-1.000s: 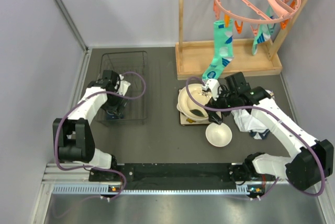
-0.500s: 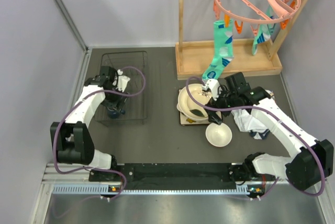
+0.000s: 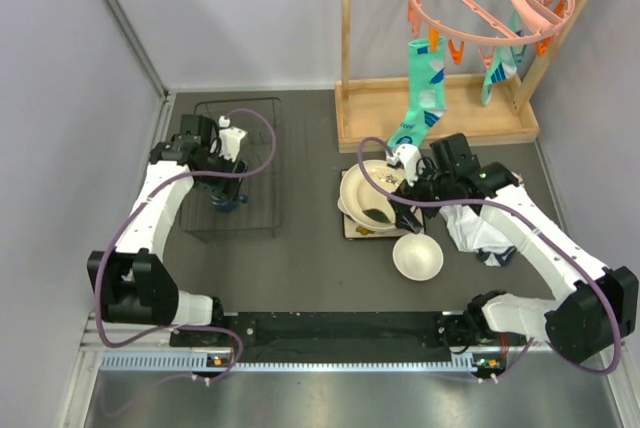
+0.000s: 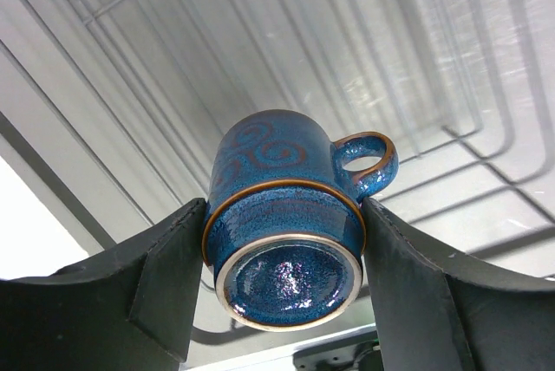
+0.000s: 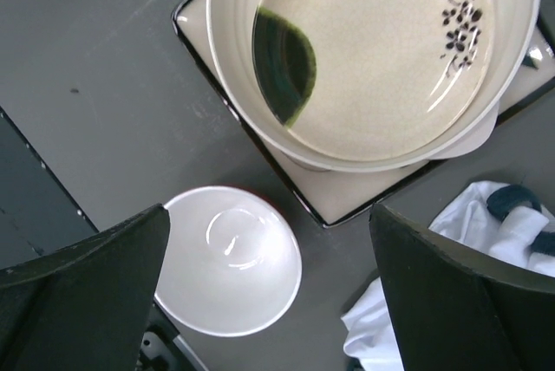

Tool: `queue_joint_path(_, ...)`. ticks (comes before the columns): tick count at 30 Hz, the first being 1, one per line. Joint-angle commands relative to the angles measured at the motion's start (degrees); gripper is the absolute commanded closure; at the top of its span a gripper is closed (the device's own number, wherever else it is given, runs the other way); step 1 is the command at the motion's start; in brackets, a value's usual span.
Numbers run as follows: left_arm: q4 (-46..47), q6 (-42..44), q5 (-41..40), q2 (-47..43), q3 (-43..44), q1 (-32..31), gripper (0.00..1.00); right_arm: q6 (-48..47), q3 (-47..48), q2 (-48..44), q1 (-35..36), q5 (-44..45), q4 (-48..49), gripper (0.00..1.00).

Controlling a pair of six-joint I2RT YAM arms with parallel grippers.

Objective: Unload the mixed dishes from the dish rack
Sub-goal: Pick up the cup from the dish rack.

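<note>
Mostly unloaded; saw stacked large cream glazed dishes (image 5: 373, 50) and small white round bowl (image 5: 230, 271) on table (image 5: 113, 85), outside black thin-wire dish rack (image 3: 240, 101); left gripper (image 4: 286, 258) clenched on dark blue glazed mug (image 4: 282, 206) over rack wires; right gripper (image 5: 273, 271) splayed, empty; judged mug alone remaining.

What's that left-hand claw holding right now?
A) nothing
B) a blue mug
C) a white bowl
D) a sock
B: the left wrist view shows the left gripper with its fingers pressed against both sides of the blue mug.
</note>
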Motion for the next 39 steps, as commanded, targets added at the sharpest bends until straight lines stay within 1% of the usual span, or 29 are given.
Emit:
queue_joint_path(1, -0.8, -2.3, 5.8, -5.0, 4.3, 0.6, 1.0, 3.1, 5.3, 0.7, -0.3, -1.2, 3.0, 0.03)
queue_joint_path(7, -2.0, -4.8, 11.8, -6.6, 7.5, 1.2, 1.0, 6.0, 9.3, 2.6, -0.5, -1.6, 3.5, 0.02)
queue_joint_path(13, -2.4, -7.9, 17.2, -7.3, 11.2, 1.5, 1.0, 6.9, 12.3, 3.7, -0.5, -1.0, 3.7, 0.01)
queue_joint_path(16, -2.1, -9.6, 24.1, -7.3, 12.9, 1.6, 1.0, 7.4, 14.0, 4.5, -0.5, -1.0, 3.7, 0.01)
queue_joint_path(17, -1.5, -11.2, 28.4, -7.5, 13.0, 1.6, 1.0, 7.5, 14.7, 5.0, -0.5, -1.1, 3.9, 0.01)
queue_joint_path(19, 0.2, -13.6, 33.5, -7.8, 12.7, 1.6, 1.0, 8.6, 16.0, 5.2, -0.5, -2.0, 4.9, 0.01)
queue_joint_path(20, 2.4, -16.3, 35.3, -8.0, 12.7, 1.6, 1.0, 8.9, 16.2, 5.2, -0.5, -2.4, 5.5, 0.01)
queue_joint_path(21, 3.5, -17.8, 39.6, -8.0, 12.6, 1.6, 1.0, 9.2, 16.3, 5.1, -0.5, -2.5, 7.7, 0.01)
queue_joint_path(23, 6.0, -22.0, 43.6, -7.3, 12.6, 1.6, 1.0, 9.6, 15.8, 5.0, -0.8, -2.9, 10.3, 0.01)
queue_joint_path(24, 8.6, -23.2, 47.1, -7.1, 12.4, 1.6, 1.0, 10.6, 15.8, 5.2, -1.5, -4.8, 12.6, 0.01)
queue_joint_path(26, 11.6, -26.7, 50.3, -6.3, 12.1, 1.6, 1.0, 12.5, 16.2, 5.5, -4.0, -7.9, 15.2, 0.02)
queue_joint_path(27, 15.6, -28.0, 51.7, -6.2, 11.3, 1.6, 1.0, 14.6, 16.3, 5.6, -4.8, -11.0, 16.4, 0.02)
queue_joint_path(28, 18.2, -29.9, 54.9, -5.8, 10.6, 1.6, 1.0, 15.5, 16.7, 5.9, -5.6, -12.6, 18.6, 0.03)
queue_joint_path(29, 21.2, -34.2, 56.3, -5.7, 9.9, 1.6, 1.0, 16.2, 16.9, 6.2, -6.3, -13.5, 19.4, 0.04)
queue_joint_path(30, 24.3, -36.6, 58.1, -5.6, 8.2, 1.5, 1.0, 16.9, 17.3, 6.3, -6.8, -14.8, 19.9, 0.04)
queue_joint_path(31, 31.7, -39.5, 60.7, -5.3, 7.3, 1.6, 1.0, 16.9, 18.2, 6.9, -6.8, -15.2, 20.4, 0.05)
queue_joint_path(32, 35.5, -45.6, 61.7, -5.2, 6.3, 1.6, 1.0, 17.2, 18.8, 7.3, -6.8, -15.5, 20.5, 0.05)
queue_joint_path(33, 39.2, -48.6, 62.6, -5.3, 4.3, 1.5, 1.0, 17.4, 20.0, 7.7, -6.8, -16.4, 20.5, 0.05)
queue_joint_path(34, 48.0, -51.8, 63.5, -5.2, 3.1, 1.5, 1.0, 17.8, 20.6, 8.6, -6.9, -17.1, 20.6, 0.05)
queue_joint_path(35, 51.8, -57.6, 63.9, -5.3, 2.1, 1.5, 1.0, 18.6, 21.3, 9.0, -6.9, -17.7, 20.8, 0.05)
queue_joint_path(36, 56.5, -60.3, 64.2, -5.0, 0.3, 1.5, 1.0, 19.2, 22.4, 9.4, -6.9, -19.1, 21.2, 0.05)
queue_joint_path(37, 62.7, -64.9, 64.4, -5.0, -0.5, 1.5, 1.0, 19.7, 23.0, 9.9, -6.8, -19.7, 21.6, 0.05)
queue_joint_path(39, 69.6, -69.6, 65.1, -4.4, -2.8, 1.5, 1.0, 21.6, 24.4, 10.9, -6.9, -21.3, 23.4, 0.05)
